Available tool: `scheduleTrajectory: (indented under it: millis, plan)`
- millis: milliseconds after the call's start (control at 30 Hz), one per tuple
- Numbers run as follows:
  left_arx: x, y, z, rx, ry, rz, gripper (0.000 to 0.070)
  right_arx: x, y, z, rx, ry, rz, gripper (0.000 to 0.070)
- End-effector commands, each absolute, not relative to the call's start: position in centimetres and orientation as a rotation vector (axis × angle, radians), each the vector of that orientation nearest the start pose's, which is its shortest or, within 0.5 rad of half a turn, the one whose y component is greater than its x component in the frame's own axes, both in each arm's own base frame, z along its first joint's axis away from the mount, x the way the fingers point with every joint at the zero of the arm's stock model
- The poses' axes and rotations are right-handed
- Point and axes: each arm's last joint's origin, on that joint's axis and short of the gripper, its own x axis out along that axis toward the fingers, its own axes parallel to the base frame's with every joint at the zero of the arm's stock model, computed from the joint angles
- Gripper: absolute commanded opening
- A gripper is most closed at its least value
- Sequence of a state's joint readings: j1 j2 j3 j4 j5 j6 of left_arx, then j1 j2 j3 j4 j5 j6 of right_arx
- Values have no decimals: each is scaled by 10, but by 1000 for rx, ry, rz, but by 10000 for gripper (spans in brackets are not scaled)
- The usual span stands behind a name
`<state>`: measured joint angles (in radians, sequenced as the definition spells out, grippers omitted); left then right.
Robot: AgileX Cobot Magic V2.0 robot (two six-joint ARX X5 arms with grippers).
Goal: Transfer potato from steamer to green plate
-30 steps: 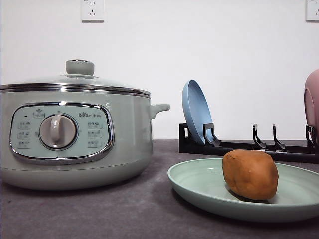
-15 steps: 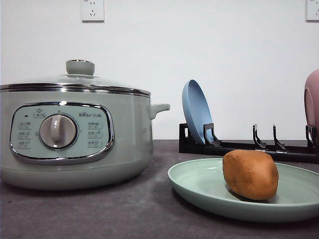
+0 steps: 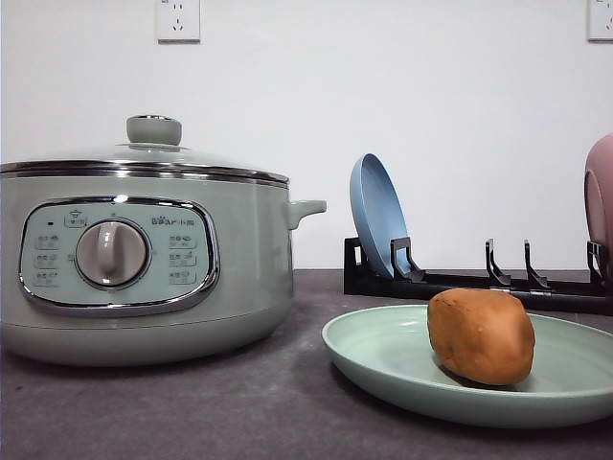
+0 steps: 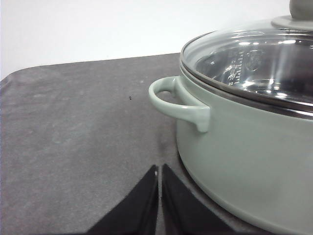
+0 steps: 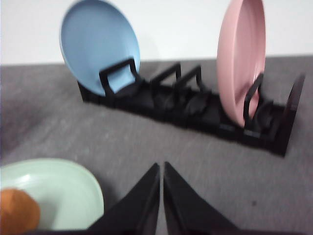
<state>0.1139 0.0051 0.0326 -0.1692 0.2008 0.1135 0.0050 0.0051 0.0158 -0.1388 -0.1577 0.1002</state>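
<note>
the potato (image 3: 481, 335) sat on the green plate (image 3: 383, 359), near the plate's middle in the front view, resting on its shallow floor and touching nothing else. the plate lay flat on the dark grey table (image 3: 192, 412), to the right of the steamer (image 3: 144, 264) and apart from it. the steamer stood upright with its glass lid (image 3: 153, 149) seated on the chrome rim, the knob on top, the round dial (image 3: 112, 253) facing forward and one side handle (image 3: 306, 207) pointing toward the plate.

compared with the frames half a second and a second before, nothing in the front view had shifted: potato, plate, steamer and rack all held the same places.

behind the plate a black dish rack (image 3: 460, 283) ran across the table. a blue plate (image 3: 378, 216) stood on edge in its left slot, and a pink plate (image 3: 601, 196) stood on edge at the right border of the view.

in the left wrist view the left gripper (image 4: 159, 171) hung well above the table close beside the steamer's wall, below its side handle (image 4: 178, 100), its two black fingers pressed together with nothing between them. in the right wrist view the right gripper (image 5: 161, 169) was likewise closed on nothing, its tips meeting over bare table between the green plate (image 5: 63, 191) and the rack (image 5: 195, 105), with the potato (image 5: 17, 210) on the plate.
</note>
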Motion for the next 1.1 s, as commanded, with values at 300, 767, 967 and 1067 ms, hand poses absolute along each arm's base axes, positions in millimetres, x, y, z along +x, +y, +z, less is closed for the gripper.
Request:
scheduleTrajectory:
  millis: [300, 767, 967, 1067]
  plan:
    - [95, 5, 150, 84, 163, -91, 3, 96, 6, 152, 106, 157, 168, 0]
    - [95, 5, 150, 84, 163, -91, 3, 96, 6, 152, 106, 156, 168, 0]
    - [95, 5, 150, 84, 163, -91, 3, 96, 6, 152, 105, 156, 168, 0]
    - [95, 5, 150, 84, 163, -91, 3, 96, 6, 152, 106, 156, 168, 0]
